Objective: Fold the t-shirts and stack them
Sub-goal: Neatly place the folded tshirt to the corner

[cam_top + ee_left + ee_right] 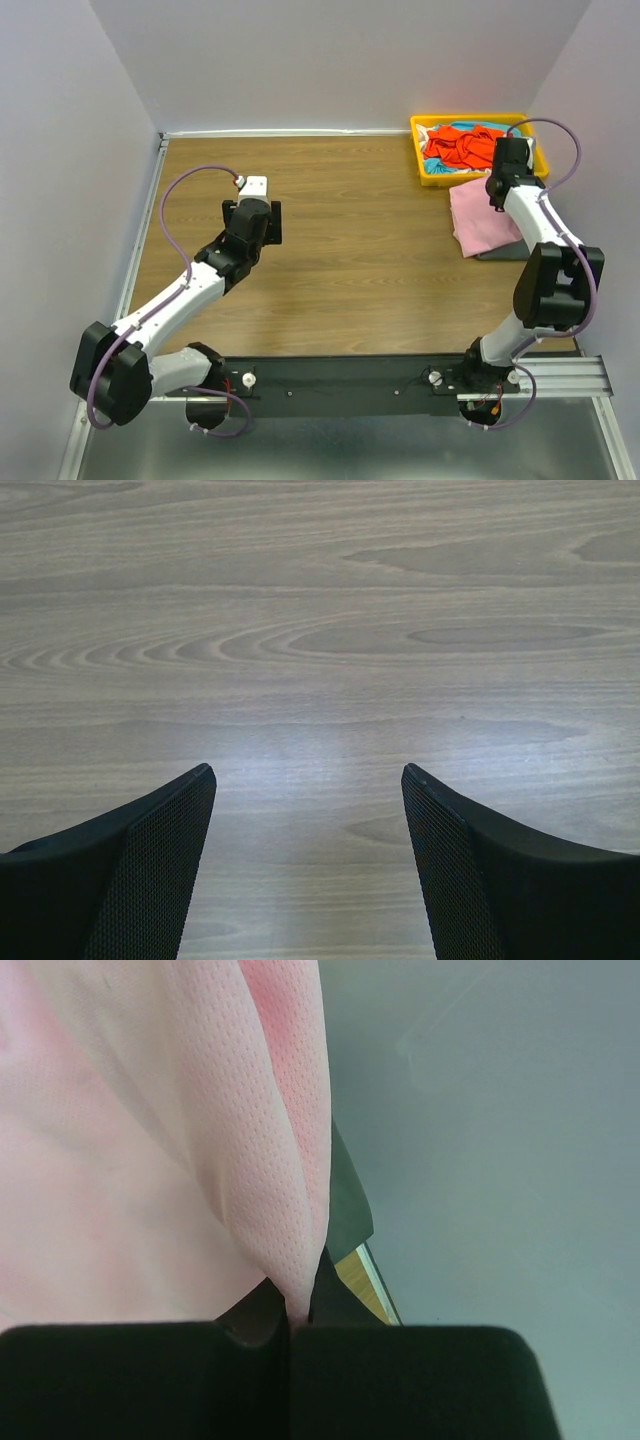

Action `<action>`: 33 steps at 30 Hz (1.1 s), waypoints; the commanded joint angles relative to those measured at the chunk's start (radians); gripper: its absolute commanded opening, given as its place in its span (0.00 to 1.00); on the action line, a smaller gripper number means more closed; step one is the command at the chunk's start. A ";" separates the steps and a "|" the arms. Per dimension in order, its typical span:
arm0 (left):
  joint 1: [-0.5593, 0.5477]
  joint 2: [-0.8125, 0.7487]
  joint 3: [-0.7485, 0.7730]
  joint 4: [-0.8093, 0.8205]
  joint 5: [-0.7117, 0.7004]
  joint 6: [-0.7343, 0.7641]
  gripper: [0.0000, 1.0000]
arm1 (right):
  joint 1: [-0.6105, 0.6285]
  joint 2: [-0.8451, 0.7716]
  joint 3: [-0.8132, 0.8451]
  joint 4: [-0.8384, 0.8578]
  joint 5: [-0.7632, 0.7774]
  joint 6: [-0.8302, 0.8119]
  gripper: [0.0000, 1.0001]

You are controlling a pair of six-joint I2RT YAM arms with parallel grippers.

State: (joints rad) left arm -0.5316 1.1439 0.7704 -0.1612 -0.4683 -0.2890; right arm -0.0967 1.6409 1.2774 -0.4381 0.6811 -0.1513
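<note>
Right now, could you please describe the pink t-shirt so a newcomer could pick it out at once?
On the wooden table, find the yellow tray in the far right corner. Just on its near side lies the pink t-shirt, over a dark grey t-shirt, pinched by the right pincer. It is the only pale pink cloth; the tray holds an orange-red t-shirt and a turquoise t-shirt.
</note>
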 commanded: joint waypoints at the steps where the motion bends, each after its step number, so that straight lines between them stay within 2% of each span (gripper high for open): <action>1: 0.012 0.013 0.021 0.003 -0.039 -0.004 0.82 | -0.040 0.055 -0.032 0.082 0.014 -0.007 0.01; 11: 0.019 0.074 0.021 0.008 -0.050 -0.002 0.82 | -0.107 0.183 -0.041 0.209 0.078 -0.025 0.01; 18: 0.018 0.108 0.030 0.006 -0.044 -0.001 0.82 | -0.112 0.215 -0.035 0.256 0.127 -0.073 0.02; 21: 0.018 0.111 0.033 0.009 -0.033 -0.001 0.82 | -0.115 0.221 -0.038 0.268 0.159 -0.077 0.06; 24: 0.018 0.109 0.032 0.009 -0.030 -0.001 0.82 | -0.117 0.232 -0.033 0.275 0.218 -0.071 0.22; 28: 0.018 0.103 0.029 0.011 -0.020 -0.002 0.82 | -0.124 0.226 -0.015 0.285 0.302 -0.044 0.55; 30: 0.018 0.096 0.029 0.014 -0.012 -0.001 0.82 | -0.123 0.217 -0.004 0.285 0.354 -0.034 0.59; 31: 0.019 0.091 0.029 0.014 -0.004 -0.001 0.82 | -0.123 0.214 -0.001 0.286 0.373 -0.028 0.67; 33: 0.018 0.080 0.026 0.018 0.003 -0.001 0.82 | -0.124 0.200 -0.001 0.285 0.435 -0.022 0.74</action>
State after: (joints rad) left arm -0.5182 1.2491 0.7738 -0.1596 -0.4805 -0.2886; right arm -0.2115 1.8565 1.2469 -0.1818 0.9565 -0.2054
